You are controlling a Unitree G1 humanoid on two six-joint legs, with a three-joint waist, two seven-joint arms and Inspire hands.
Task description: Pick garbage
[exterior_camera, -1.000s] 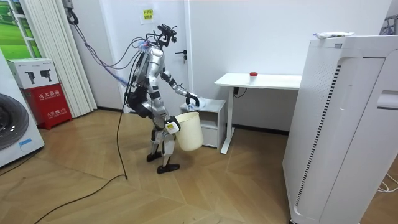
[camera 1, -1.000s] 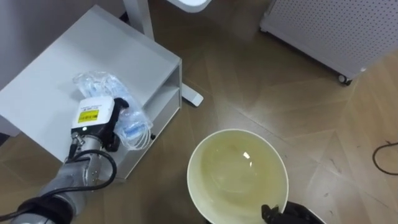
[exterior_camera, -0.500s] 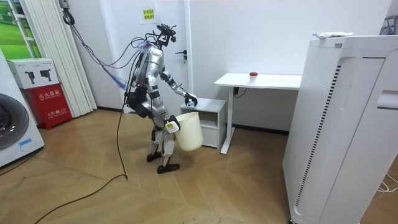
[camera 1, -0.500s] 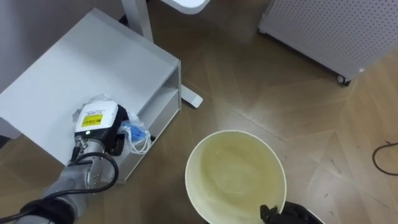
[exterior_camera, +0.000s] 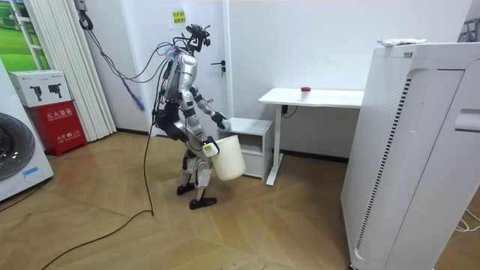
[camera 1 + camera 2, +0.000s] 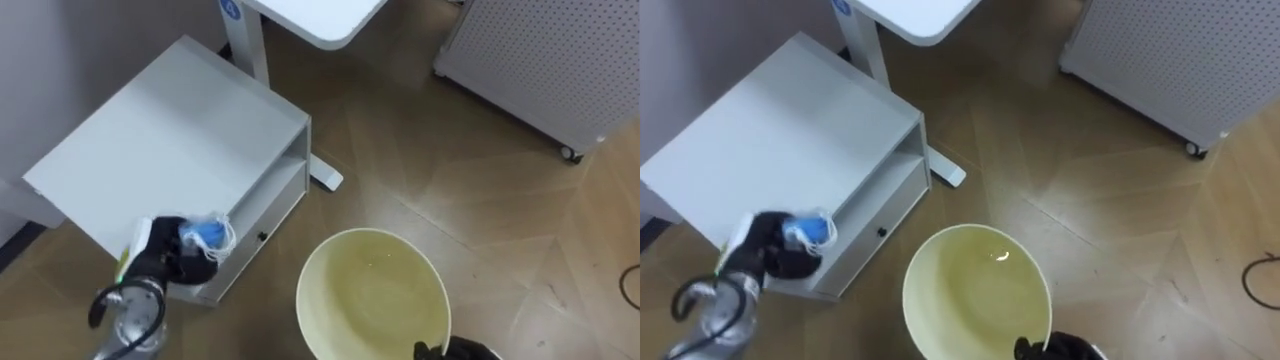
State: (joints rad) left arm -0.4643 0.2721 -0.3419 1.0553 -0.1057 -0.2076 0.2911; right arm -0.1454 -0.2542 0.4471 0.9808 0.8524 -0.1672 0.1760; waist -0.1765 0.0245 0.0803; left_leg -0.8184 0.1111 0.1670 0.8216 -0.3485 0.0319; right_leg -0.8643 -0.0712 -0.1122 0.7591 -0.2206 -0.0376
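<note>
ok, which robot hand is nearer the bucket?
Right. The right robot hand grips the bucket at its near rim; the left robot hand is off to its left, at the cabinet front, clutching a wrapper.

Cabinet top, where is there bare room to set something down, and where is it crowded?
The white cabinet top is bare from the wall side across to the desk leg. It is crowded only at the near corner, where the left hand clutches the crumpled garbage. The wood floor between cabinet and bucket is also free.
</note>
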